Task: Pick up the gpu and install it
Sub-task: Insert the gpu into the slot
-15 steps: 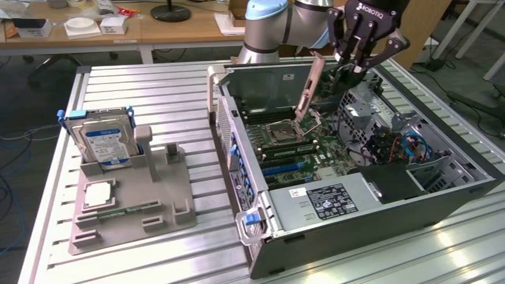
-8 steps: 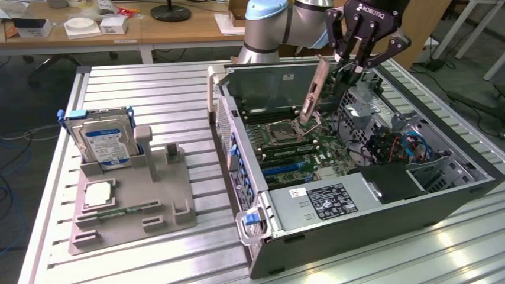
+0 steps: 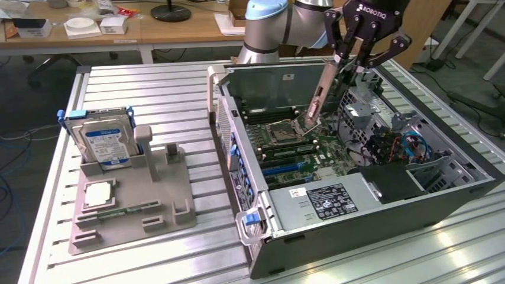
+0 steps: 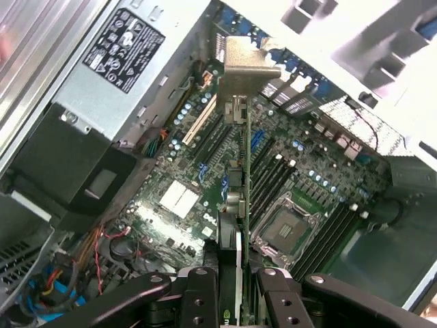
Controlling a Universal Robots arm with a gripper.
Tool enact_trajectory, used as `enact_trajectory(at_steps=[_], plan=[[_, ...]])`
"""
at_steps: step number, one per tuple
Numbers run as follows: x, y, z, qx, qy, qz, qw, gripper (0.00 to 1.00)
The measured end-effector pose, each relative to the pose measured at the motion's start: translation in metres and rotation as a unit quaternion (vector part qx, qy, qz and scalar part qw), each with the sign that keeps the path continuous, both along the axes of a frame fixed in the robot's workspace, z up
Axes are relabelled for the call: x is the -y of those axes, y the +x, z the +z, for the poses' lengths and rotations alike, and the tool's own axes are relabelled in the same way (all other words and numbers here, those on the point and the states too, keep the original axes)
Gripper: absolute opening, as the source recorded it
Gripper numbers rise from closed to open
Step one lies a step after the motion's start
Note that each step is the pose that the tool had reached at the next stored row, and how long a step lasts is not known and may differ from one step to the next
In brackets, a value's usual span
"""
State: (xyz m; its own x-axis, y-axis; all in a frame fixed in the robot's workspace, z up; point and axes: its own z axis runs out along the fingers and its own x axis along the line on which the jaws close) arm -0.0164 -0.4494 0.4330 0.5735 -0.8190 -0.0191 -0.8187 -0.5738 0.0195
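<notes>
**Gripper clamped on gpu above open case**

Gripper [image 3: 353,59] is closed on the upper end of the gpu [image 3: 320,97]. In the wrist view its two dark fingers [image 4: 198,294] press either side of the card's edge.

- The card hangs tilted inside the open computer case [image 3: 379,225], with its silver bracket [image 4: 247,68] upright at the far end.
- Its lower end is over the motherboard [image 3: 316,148], just beside the processor socket [image 3: 285,129]. Contact with the board: cannot tell.
- The power supply [image 3: 332,198] lies in the case's near corner.
- At the exterior view's left, a grey fixture [image 3: 134,207] sits on the slatted worktop [image 3: 158,89]. It holds an upright hard drive [image 3: 106,142] and a flat processor chip [image 3: 99,194].
</notes>
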Motion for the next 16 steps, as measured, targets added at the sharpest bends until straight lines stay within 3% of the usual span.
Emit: enact_trajectory(at_steps=[8, 16], plan=[[0.0, 0.0, 0.0, 0.0, 0.0, 0.058, 0.9983, 0.26], [0.0, 0.0, -0.0001, 0.0, 0.0, 0.115, 0.9933, 0.26]])
